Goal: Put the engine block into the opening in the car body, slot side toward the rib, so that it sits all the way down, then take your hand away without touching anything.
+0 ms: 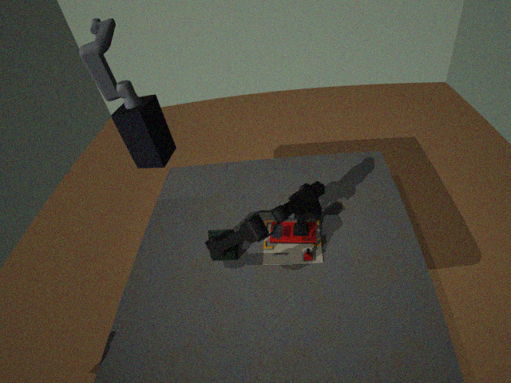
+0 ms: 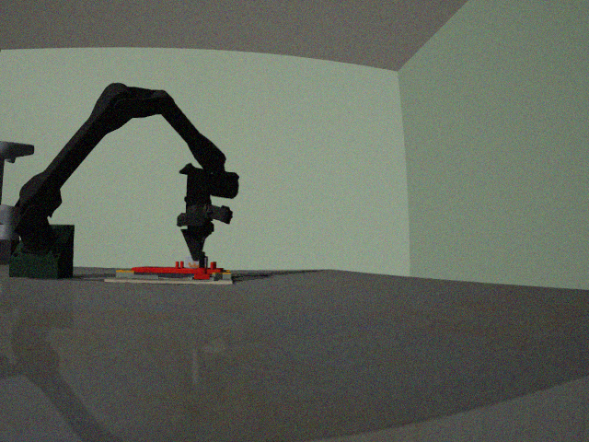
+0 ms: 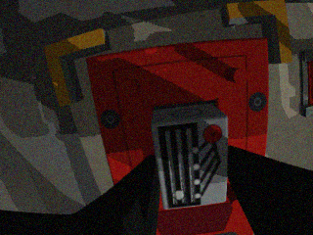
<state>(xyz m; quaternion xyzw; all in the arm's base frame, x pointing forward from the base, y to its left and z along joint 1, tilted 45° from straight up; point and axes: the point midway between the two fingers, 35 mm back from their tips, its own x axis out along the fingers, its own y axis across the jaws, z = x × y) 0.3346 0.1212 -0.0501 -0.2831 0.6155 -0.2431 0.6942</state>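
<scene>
The red car body (image 1: 291, 240) (image 2: 152, 270) (image 3: 147, 78) lies flat on a pale board (image 1: 273, 258) (image 2: 166, 284). The grey engine block (image 3: 212, 188) (image 2: 191, 262) has dark grooves, pale dots and a red round spot on top. My gripper (image 3: 190, 159) (image 2: 197, 259) points down over the car body and is shut on the engine block, one black finger at each side. The block stands upright at the opening and rises above the red surface. How deep it sits, the rib and the slot side are hidden. In the top view the arm hides the block.
Yellow corner brackets (image 1: 266, 247) (image 3: 59, 88) stand around the car body. A small red piece with a black knob (image 1: 307, 256) is on the board's front right part. Small red posts (image 2: 213, 264) rise near the block. A grey arm (image 1: 101, 72) on a dark pedestal (image 1: 144, 132) stands at the back left.
</scene>
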